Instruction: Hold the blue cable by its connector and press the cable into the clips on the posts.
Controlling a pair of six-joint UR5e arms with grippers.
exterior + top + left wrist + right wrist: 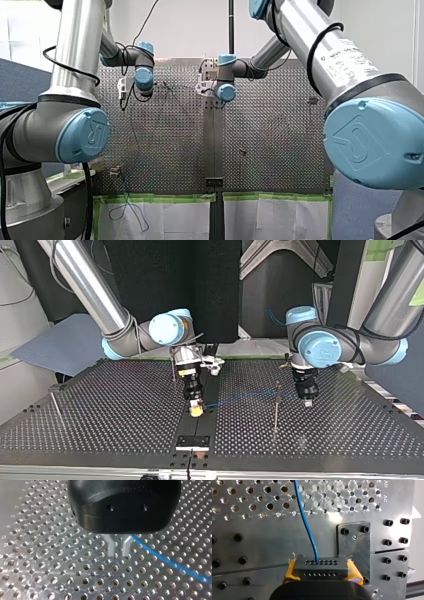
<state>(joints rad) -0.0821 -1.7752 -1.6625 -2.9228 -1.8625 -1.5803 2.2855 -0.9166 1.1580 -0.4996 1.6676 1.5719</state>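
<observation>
Connector (321,566) of the blue cable (305,522) is clenched between the yellow pads (290,571) of the right gripper (321,571), as shown by the right wrist view. The dark block is pinched at both ends, with its rows of small holes turned toward the camera. From the connector's middle the cable is led straight ahead of the gripper over the perforated table (249,537), just beside a black plate (354,547) bolted to it.

In the top view the right gripper (196,409) is set low over the table's centre strip. The cable (242,396) is stretched from it toward 3 o'clock, rising slightly, to a thin post (276,412); whether it is seated in a clip there cannot be told. The left gripper (308,402) is placed just beyond that post, at its 3 o'clock, close above the table (125,410). A second post (55,405) is seen well apart, at the view's 9 o'clock edge.

In the left wrist view the left gripper (117,553) is released: its metal fingers (110,546) are parted by a narrow gap, and nothing is gripped between them. The cable (170,562) is seen just beside one finger, trailing away across the table (50,567).
</observation>
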